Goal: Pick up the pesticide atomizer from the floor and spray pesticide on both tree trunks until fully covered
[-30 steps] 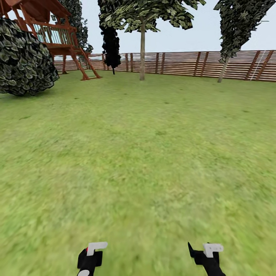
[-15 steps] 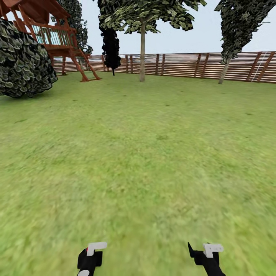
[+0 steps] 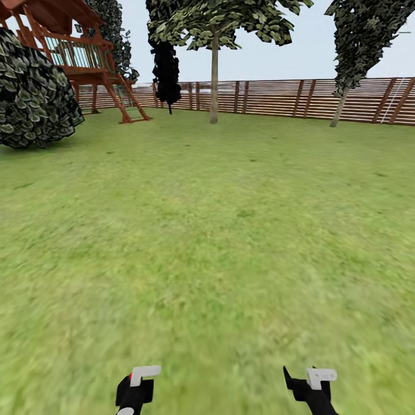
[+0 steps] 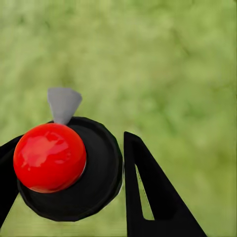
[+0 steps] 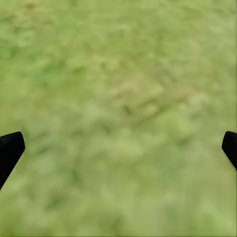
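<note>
Presently in transit over open lawn (image 3: 219,242); nothing within spraying reach.

Key relation: upright tree trunk (image 3: 214,80) dead ahead, far off, just before the wooden fence (image 3: 276,97). Falls between the two arms in the head view, slightly toward the left pincer (image 3: 138,383). Second, leaning trunk (image 3: 340,106) off to the right, also at the fence line and nearer the right pincer's (image 3: 311,380) side. Both well apart from either arm. Long axis of the centre trunk vertical, so coverage judged to need sweeps up and down once close.

Pesticide atomizer (image 4: 98,168) seen end-on in the left wrist view: black round body, red cap (image 4: 49,157), grey nozzle (image 4: 63,103). Sits between the two black fingers (image 4: 148,197); left pincer judged clamped on it, contact on both sides looking close though not crisp. Red speck at that pincer in the head view consistent with this.

Right pincer: fingers spread wide, only grass between them, carrying nothing.

Hard to make out:
- nozzle heading relative to the trunks, cannot tell;
- atomizer's body below the cap, hidden by end-on view;
- no white specks of pesticide visible anywhere;
- arms cut off at the head view's bottom edge;
- crowns of both trees cropped at the top.

Also noted: round bush (image 3: 34,98) and red playhouse (image 3: 75,52) at left, not targets.
</note>
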Robot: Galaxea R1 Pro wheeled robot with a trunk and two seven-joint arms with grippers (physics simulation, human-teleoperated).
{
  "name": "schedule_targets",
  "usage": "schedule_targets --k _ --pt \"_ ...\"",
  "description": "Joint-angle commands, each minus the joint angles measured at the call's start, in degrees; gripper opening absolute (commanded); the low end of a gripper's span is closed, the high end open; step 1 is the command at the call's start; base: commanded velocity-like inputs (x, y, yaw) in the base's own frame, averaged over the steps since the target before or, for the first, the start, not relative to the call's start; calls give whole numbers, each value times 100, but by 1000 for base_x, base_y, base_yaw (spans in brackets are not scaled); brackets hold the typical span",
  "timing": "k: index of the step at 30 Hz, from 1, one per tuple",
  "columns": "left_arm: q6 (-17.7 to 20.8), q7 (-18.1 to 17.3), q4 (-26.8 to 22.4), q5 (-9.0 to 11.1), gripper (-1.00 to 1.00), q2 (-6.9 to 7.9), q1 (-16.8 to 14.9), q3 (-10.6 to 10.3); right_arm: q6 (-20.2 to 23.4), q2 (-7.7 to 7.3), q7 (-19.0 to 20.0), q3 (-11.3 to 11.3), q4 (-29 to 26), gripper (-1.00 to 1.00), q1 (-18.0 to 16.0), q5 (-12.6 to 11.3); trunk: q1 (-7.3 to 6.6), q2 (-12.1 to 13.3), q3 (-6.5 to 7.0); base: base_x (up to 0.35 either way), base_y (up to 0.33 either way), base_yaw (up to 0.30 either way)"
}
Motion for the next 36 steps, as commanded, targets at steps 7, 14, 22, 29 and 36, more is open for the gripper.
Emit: schedule_targets --k 7,14,22,29,36 --pt "1 -3 -58 -16 -100 -5 122 -8 4 5 -11 0 0 100 48 -6 0 0 0 339 0 0" --pt "2 -11 -81 -17 -100 4 125 -8 3 5 -13 0 3 100 58 -6 0 0 0 339 0 0" --pt "2 -15 -89 -16 -100 -5 125 -8 3 5 -13 0 2 100 58 -6 0 0 0 339 0 0" --pt "-14 -7 -134 -16 -100 -1 128 -3 7 13 -12 0 3 100 58 -6 0 0 0 339 0 0" --pt "25 -53 -585 -15 -100 -52 130 -16 7 29 3 4 9 100 58 0 0 0 41 339 0 0"
